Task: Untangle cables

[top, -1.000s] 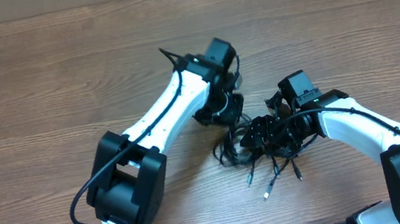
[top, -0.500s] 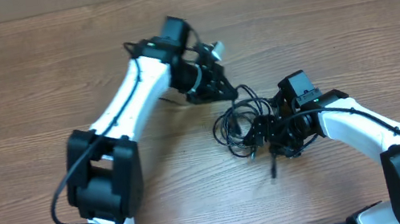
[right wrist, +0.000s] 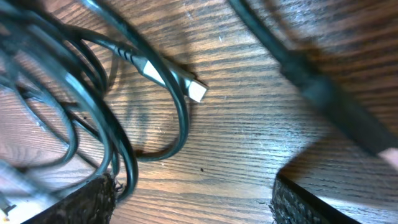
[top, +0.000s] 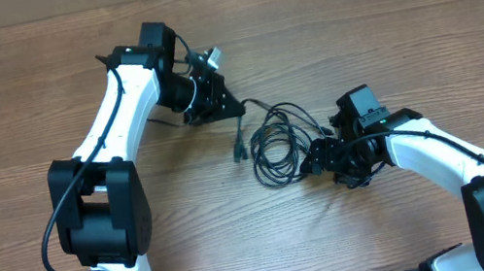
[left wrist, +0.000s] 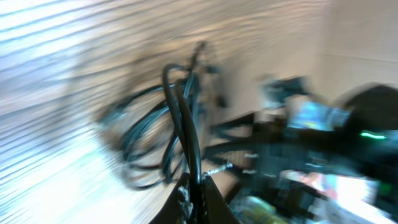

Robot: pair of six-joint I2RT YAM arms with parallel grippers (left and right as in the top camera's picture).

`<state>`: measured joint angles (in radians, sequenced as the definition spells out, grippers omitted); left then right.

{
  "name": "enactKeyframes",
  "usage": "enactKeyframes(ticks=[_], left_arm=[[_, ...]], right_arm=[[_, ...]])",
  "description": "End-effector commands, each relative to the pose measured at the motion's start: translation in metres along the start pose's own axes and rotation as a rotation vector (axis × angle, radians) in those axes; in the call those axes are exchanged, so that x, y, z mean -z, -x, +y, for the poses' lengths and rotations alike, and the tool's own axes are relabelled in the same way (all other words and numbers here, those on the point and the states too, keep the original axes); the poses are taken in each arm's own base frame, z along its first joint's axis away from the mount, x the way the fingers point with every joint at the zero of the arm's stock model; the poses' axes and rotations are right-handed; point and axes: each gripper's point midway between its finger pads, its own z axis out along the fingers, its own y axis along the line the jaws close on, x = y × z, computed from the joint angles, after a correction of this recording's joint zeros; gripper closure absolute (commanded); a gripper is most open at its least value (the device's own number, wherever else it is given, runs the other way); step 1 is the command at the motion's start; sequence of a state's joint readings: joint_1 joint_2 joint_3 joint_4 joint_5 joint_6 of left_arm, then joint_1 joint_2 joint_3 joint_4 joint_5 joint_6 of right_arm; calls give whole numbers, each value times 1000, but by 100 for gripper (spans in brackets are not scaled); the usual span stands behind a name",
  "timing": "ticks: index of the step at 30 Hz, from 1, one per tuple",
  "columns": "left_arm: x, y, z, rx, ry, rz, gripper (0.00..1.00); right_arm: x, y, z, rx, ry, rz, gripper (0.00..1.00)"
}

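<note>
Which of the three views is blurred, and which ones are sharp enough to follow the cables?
Left wrist view: heavily smeared, but the held cable is fairly sharp and the coil's loops can be made out. Right wrist view: sharp on the table grain and a plug, but the strand at upper right is out of focus. Overhead view: sharp and evenly lit, with soft shadows and no strong glare.
</note>
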<state>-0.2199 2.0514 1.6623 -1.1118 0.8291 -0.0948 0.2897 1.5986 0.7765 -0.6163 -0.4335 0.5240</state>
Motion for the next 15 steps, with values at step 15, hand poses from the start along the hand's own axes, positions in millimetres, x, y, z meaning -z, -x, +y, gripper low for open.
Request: enactKeyframes(ticks=[15], left_arm=[[5, -22, 98, 30, 557, 23, 90]], right_arm=[[6, 10, 4, 18, -7, -48, 21]])
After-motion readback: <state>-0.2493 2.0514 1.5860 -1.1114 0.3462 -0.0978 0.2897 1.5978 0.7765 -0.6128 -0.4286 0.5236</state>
